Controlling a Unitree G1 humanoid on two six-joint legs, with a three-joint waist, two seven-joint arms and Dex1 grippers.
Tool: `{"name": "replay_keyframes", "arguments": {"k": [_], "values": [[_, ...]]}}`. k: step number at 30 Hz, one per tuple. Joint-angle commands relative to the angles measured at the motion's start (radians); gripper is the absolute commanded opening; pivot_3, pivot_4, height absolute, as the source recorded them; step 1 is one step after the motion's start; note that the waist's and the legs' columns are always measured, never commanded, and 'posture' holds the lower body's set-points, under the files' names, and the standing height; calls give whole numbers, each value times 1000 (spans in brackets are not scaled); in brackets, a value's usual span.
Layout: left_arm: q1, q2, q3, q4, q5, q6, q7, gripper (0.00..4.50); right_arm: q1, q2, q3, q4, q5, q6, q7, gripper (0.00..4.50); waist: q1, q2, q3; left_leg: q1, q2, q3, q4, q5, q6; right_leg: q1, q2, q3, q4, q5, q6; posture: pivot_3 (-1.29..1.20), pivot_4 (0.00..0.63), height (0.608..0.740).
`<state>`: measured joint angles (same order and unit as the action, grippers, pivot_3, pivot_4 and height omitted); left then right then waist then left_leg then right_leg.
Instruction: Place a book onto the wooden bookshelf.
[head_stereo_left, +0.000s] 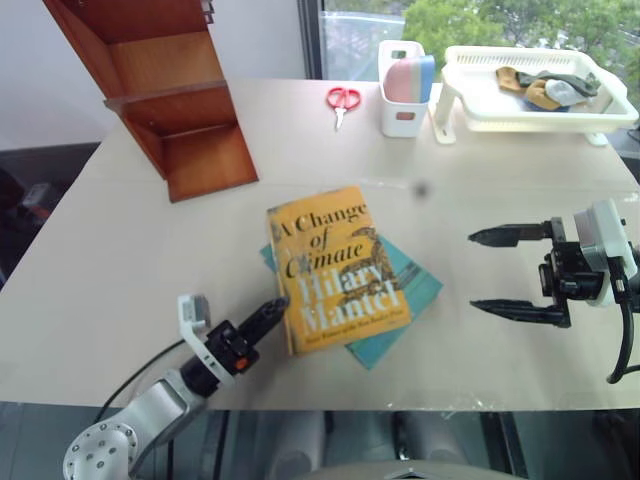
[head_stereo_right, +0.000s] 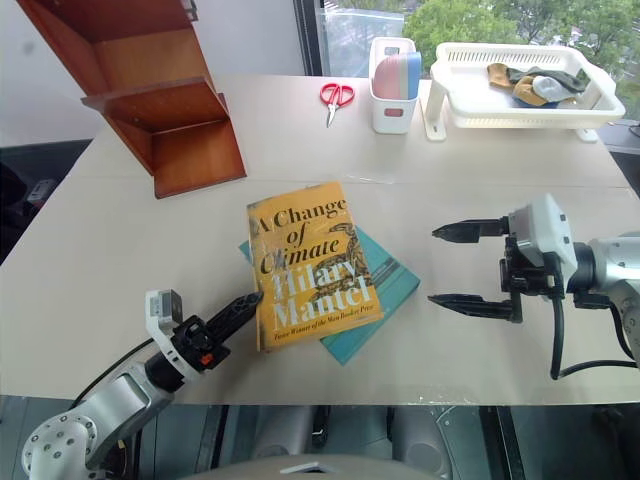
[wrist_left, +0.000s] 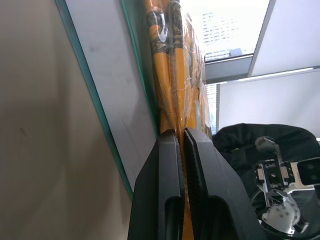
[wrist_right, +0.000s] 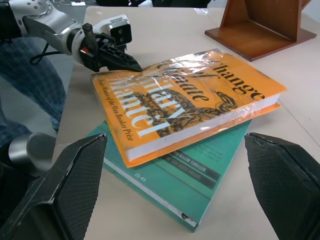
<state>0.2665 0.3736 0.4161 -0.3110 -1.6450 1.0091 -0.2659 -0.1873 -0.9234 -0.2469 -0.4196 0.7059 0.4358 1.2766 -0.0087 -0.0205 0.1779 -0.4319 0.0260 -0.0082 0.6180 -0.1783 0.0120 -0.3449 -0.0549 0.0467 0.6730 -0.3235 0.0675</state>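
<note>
Left gripper (head_stereo_left: 270, 312): jaws closed together at the near left edge of the book (head_stereo_left: 334, 268), pinching the spine side of its cover. Right gripper (head_stereo_left: 505, 272): jaws wide apart, nothing between them, hovering over the table (head_stereo_left: 120, 270) well to the right of the book. Book lies flat, yellow-orange cover up, atop a teal book (head_stereo_left: 405, 285) near the table's middle. Wooden bookshelf (head_stereo_left: 165, 90) stands at the far left corner, well apart from the book. Farther back: red scissors (head_stereo_left: 343, 100), white caddy (head_stereo_left: 402, 88), white tray (head_stereo_left: 530, 90).
</note>
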Motion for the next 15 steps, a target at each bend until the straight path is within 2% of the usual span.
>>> {"name": "replay_keyframes", "arguments": {"k": [1,6,9,15], "values": [[11,28,-1,-56,-38,-24,-14,35,1,2,-9,-13,-1,-26,-4,4500,0,0,0,0,0,0,0,0,0,0,0,0,0,0,0,0,150,740],[-22,105,50,-159,-139,-80,-15,35,-3,13,-8,2,-4,-40,-9,4500,1,0,0,0,0,-1,0,0,0,0,-3,-1,-1,0,-1,0,150,740],[-106,201,67,-229,-156,-113,-5,35,-29,34,-14,34,21,-30,-24,4500,4,0,0,-1,0,-1,0,0,0,0,-4,-1,-1,-2,-3,0,150,740],[-419,466,36,-228,-19,-123,-36,35,-120,95,-63,152,147,33,-53,4500,4,0,0,-1,-1,0,0,0,0,1,1,-1,-1,0,0,0,150,740]]}}
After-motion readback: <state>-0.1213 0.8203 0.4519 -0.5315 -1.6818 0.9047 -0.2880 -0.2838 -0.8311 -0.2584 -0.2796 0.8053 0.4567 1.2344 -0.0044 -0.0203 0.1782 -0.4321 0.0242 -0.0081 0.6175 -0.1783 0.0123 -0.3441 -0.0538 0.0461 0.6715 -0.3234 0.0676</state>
